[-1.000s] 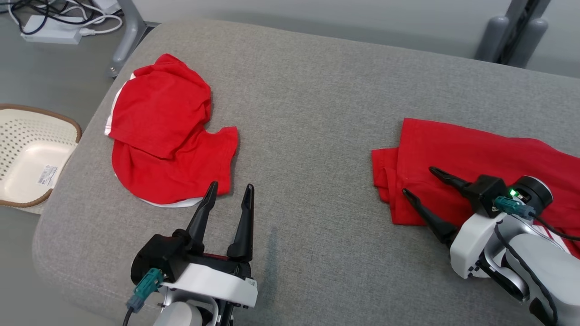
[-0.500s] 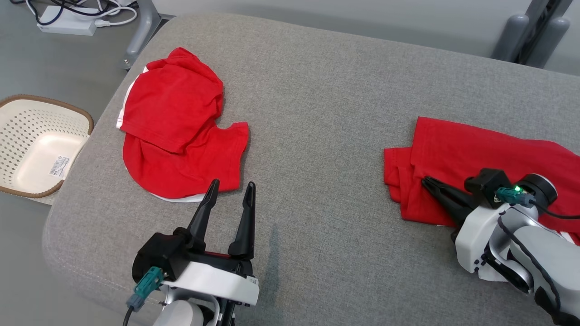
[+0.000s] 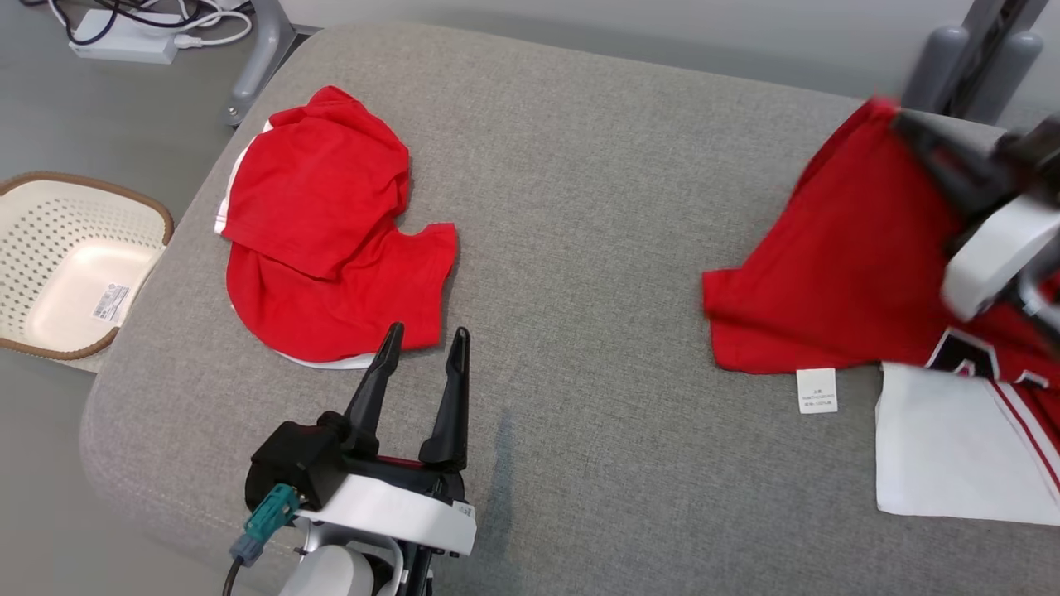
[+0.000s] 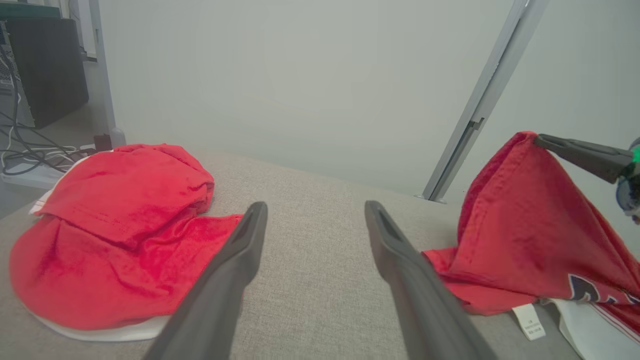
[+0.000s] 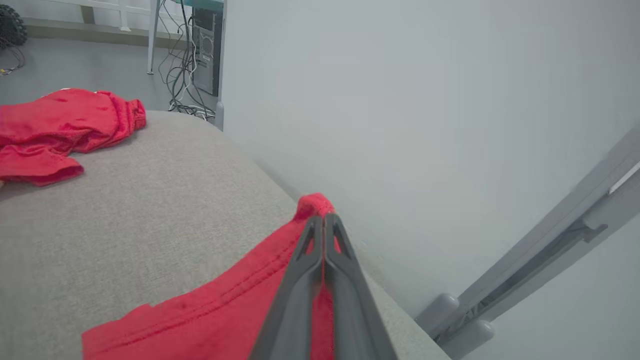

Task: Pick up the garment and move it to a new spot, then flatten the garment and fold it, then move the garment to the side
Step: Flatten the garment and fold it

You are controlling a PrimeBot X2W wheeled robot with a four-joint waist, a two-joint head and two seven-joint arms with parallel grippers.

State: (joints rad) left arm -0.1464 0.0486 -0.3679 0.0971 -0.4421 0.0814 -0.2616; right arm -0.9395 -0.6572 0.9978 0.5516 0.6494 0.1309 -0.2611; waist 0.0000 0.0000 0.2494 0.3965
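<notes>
On the right of the grey padded surface (image 3: 580, 207) lies the garment (image 3: 845, 265), red with a white underside and a small white label. My right gripper (image 3: 898, 116), blurred in the head view, is shut on its red edge and holds that corner up in a peak while the rest trails on the surface. The right wrist view shows the closed fingers (image 5: 324, 217) pinching red cloth (image 5: 225, 310). My left gripper (image 3: 426, 331) stands open near the front edge with nothing between its fingers (image 4: 315, 205), and the lifted garment (image 4: 520, 225) is to its right.
A second red garment (image 3: 323, 232) lies crumpled at the left, just beyond the left fingertips. A cream perforated basket (image 3: 66, 265) sits on the floor off the left edge. A power strip with cables (image 3: 124, 37) and grey posts (image 3: 952, 66) stand behind.
My right gripper closed on the garment's edge, then rose and moved toward the far edge, peeling the cloth up and baring its white underside and label. The left arm stayed put; the camera shifted slightly.
</notes>
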